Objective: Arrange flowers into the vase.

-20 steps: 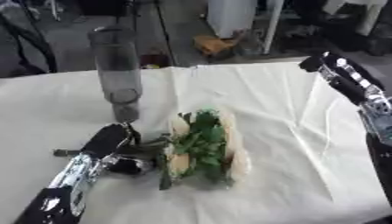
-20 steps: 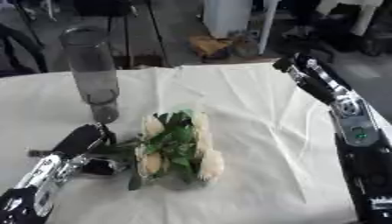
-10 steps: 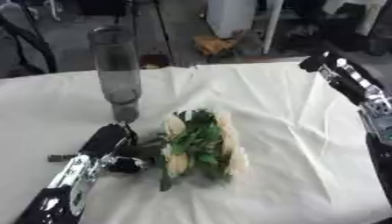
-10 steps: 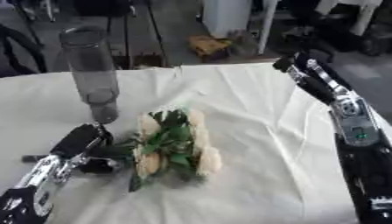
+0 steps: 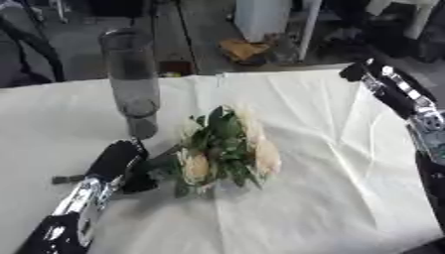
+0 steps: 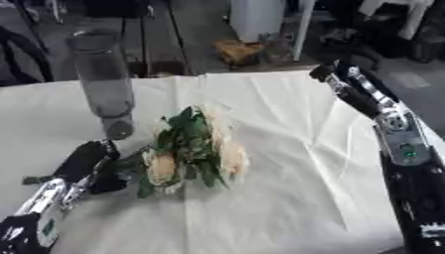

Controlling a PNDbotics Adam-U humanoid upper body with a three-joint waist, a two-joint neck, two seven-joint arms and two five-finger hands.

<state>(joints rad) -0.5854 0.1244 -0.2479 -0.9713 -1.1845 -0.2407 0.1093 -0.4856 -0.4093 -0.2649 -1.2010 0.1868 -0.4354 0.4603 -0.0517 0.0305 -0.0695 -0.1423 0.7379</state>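
A tall grey glass vase point(image 5: 132, 82) stands upright on the white-clothed table point(image 5: 322, 198), at the back left. A bouquet point(image 5: 224, 149) of cream roses with green leaves lies on the cloth, its blooms pointing to the far right. My left hand point(image 5: 121, 161) comes in from the lower left, fingers curled round the bouquet's stems just in front of the vase's base. My right arm point(image 6: 396, 144) runs along the right edge. Its dark end point(image 6: 329, 74) lies near the table's far edge, away from the flowers, and its fingers show.
The white cloth is creased and spreads open to the right of the bouquet and in front of it. Beyond the table's far edge are a dark floor, a cardboard box point(image 5: 243, 49) and furniture legs.
The bouquet has swung its blooms farther from me, closer to the vase. My left hand stays on the stems. The right arm has not moved.
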